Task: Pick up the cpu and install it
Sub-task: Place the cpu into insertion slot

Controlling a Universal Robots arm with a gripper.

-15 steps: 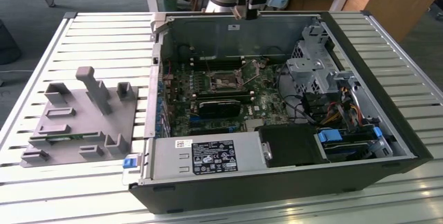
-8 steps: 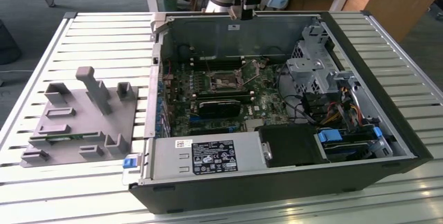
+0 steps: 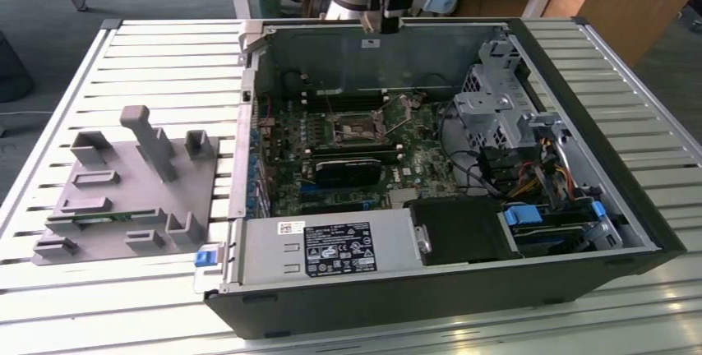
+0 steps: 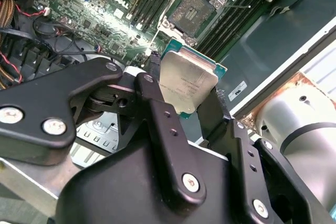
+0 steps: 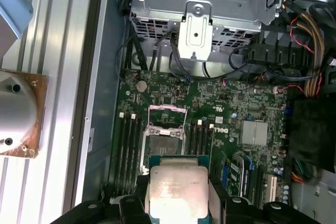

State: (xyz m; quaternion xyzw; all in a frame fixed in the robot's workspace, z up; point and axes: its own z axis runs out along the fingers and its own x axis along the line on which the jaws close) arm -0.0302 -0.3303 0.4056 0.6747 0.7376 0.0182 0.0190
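Observation:
The cpu (image 4: 190, 80), a flat square chip with a silver-grey top and thin green rim, is clamped by two opposite edges between my black fingers (image 4: 152, 98). My gripper (image 5: 177, 198) is shut on the cpu (image 5: 177, 187). It hangs above the green motherboard (image 5: 231, 103), a little off from the open, empty socket (image 5: 164, 139). In the exterior view my gripper (image 3: 379, 18) is high over the back wall of the open computer case (image 3: 570, 199), well above the socket (image 3: 357, 129).
A grey parts fixture (image 3: 121, 191) lies on the slatted table (image 3: 164, 59) at the exterior view's left. Inside the case are a metal drive cage (image 3: 494, 108), bundled cables (image 3: 538, 178), the power supply (image 3: 324, 248) and a black block (image 3: 351, 170) near the socket.

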